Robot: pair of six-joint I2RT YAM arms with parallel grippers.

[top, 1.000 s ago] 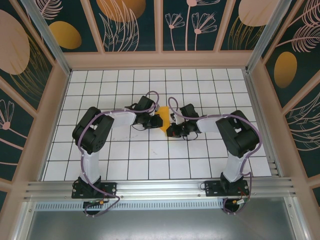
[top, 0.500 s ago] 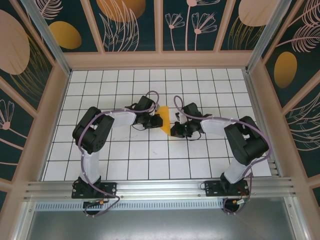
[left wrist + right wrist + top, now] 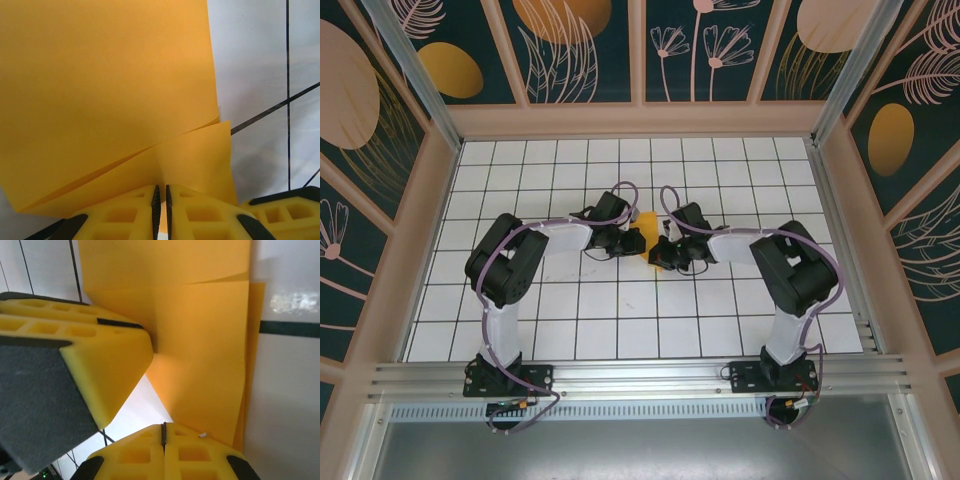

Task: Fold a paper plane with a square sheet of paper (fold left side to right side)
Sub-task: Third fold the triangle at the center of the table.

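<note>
**Both sets of fingers meet at the orange paper in mid-surface**

The orange paper (image 3: 645, 222) lies near the middle of the white tiled surface (image 3: 570, 330). It is a little closer to the far edge than to the near one, and about even between the left and right edges. From above, only a small part of it shows between the two wrists. Bare tiles run from it toward all four edges, with the widest stretch toward the near edge. The left arm's elbow bulges toward the left edge and the right arm's elbow toward the right edge. Each elbow stands apart from the wooden wall (image 3: 850, 250) on its side.

The left fingers (image 3: 632, 240) come at the paper from its left side. In the left wrist view they (image 3: 150, 195) are slightly apart, with a narrow gap between them. A sliver of orange shows in that gap, and they press down on the paper. The paper (image 3: 100, 90) lies there in overlapping layers, with an upper flap's edge slanting across a lower one. Its right edge rests on white tiles near a black grid line (image 3: 288, 75).

The right fingers (image 3: 660, 252) reach in from the right. In the right wrist view they (image 3: 170, 432) are fully closed, with their tips at the paper's (image 3: 200, 365) edge. Whether any paper is caught between them cannot be told. One of the left fingers, yellow with a grey pad, meets the paper just beside them.
</note>
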